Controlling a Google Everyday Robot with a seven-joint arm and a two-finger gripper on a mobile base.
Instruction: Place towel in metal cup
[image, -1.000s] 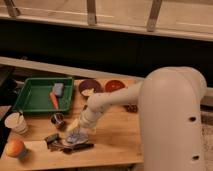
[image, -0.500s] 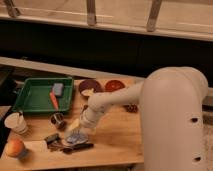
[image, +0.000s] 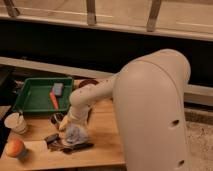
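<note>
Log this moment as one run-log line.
gripper at towel | towel beside metal cup, not inside | metal cup on table by green tray | placement not yet done

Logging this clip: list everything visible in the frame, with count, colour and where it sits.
table: one, light wood, lower left
tray: one, green, back left of the table
block: one, blue, in the tray, right side
stick-shaped item: one, orange-red, in the tray beside the block
bowl: one, dark, right of the tray, partly hidden by the arm
metal cup: one, dark metallic, in front of the tray
towel: one, grey-blue, crumpled on the table right of the metal cup
pale cup: one, cream, left edge
fruit: one, orange, front left corner
small objects: dark, by the towel, unidentifiable
arm: one, white, right
gripper: one, at the towel
</note>
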